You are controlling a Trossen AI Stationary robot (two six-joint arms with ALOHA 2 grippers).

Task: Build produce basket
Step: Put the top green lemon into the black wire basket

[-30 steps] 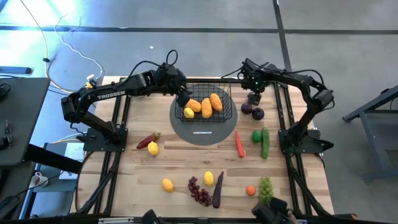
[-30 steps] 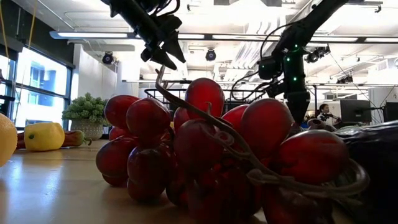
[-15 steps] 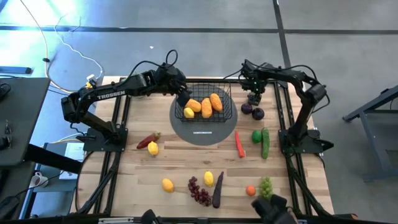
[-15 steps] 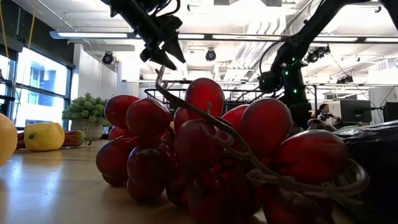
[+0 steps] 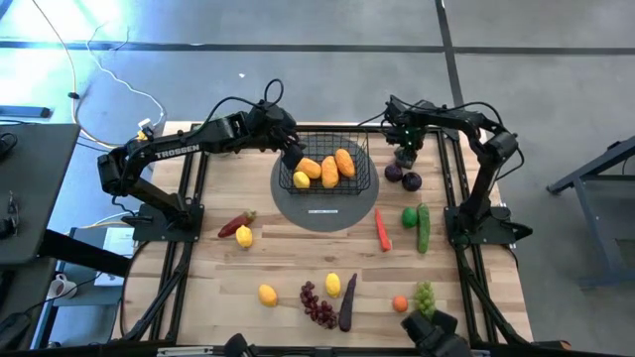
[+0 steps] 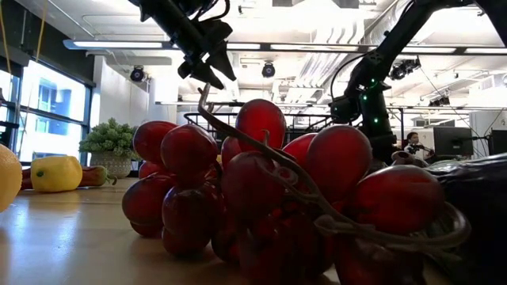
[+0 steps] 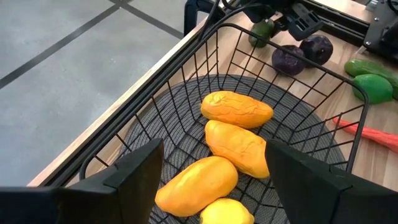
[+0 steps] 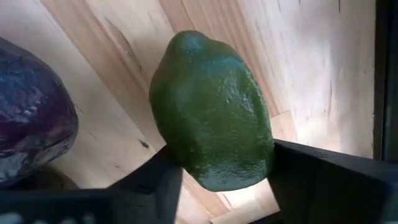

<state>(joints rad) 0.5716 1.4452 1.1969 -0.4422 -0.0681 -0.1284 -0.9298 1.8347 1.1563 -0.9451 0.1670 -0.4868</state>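
The black wire basket (image 5: 329, 167) stands on a round grey disc at the table's far middle. It holds three orange mangoes (image 7: 236, 134) and a yellow lemon (image 7: 225, 213). My left gripper (image 5: 294, 156) hovers open over the basket's left end, and its fingers (image 7: 140, 177) touch nothing. My right gripper (image 5: 405, 156) points down at the far right, closing around a dark green avocado (image 8: 211, 109) that lies on the wood. Two dark purple fruits (image 5: 403, 178) lie just nearer than it. My right gripper has the avocado between its two fingers, one on each side of its body (image 8: 186, 168). The fingers (image 8: 311, 180) come from above, pointing down. The avocado lies on the table top.
Nearer on the right lie a carrot (image 5: 382, 231), a green fruit (image 5: 409, 216) and a cucumber (image 5: 424, 226). A red pepper (image 5: 235, 223) and a lemon (image 5: 244, 236) lie at the left. Red grapes (image 6: 261, 190), lemons, an eggplant (image 5: 347, 302), an orange and green grapes (image 5: 425, 297) line the near edge.
My right gripper has sunk toward the avocado at the table's far right.
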